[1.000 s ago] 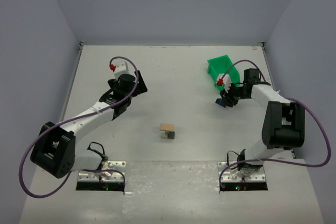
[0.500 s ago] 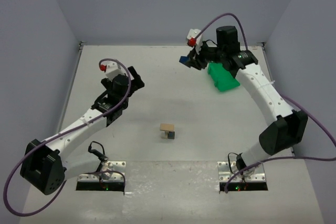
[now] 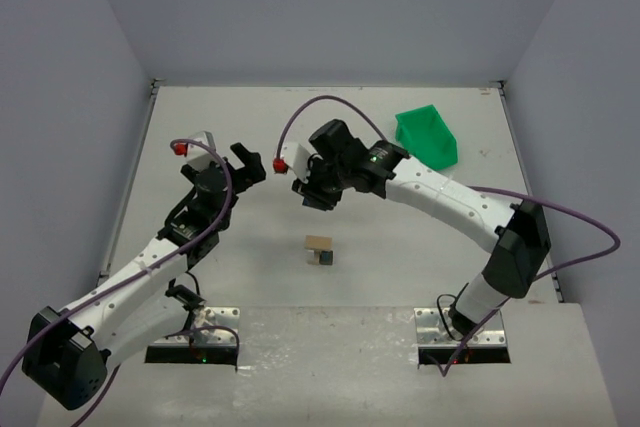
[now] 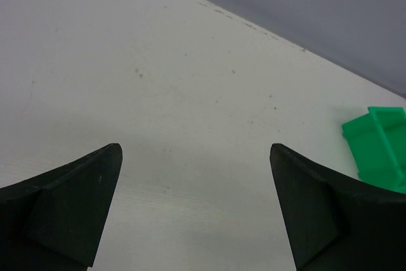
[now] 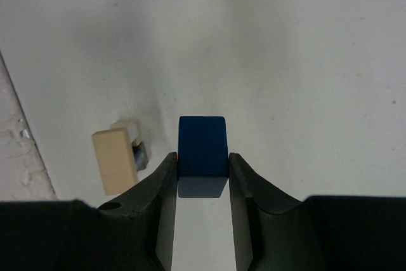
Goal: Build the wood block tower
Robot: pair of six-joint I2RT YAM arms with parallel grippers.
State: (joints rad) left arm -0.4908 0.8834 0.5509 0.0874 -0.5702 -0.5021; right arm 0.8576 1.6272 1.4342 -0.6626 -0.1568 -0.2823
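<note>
The wood block tower (image 3: 320,248) stands near the table's middle front: a pale plank (image 5: 114,160) lying on a tan cube and a dark grey cube. My right gripper (image 5: 202,164) is shut on a dark blue block (image 5: 202,146) and holds it in the air, behind and a little left of the tower in the top view (image 3: 312,194). My left gripper (image 3: 244,162) is open and empty, well left of the tower, and its wrist view shows only bare table between the fingers (image 4: 76,201).
A green plastic bin (image 3: 427,136) sits at the back right of the table, and it also shows in the left wrist view (image 4: 380,147). Grey walls close the table at the back and both sides.
My right arm has swung from the green bin to the table's middle with the dark blue block in it. My left arm has risen and turned a little.
</note>
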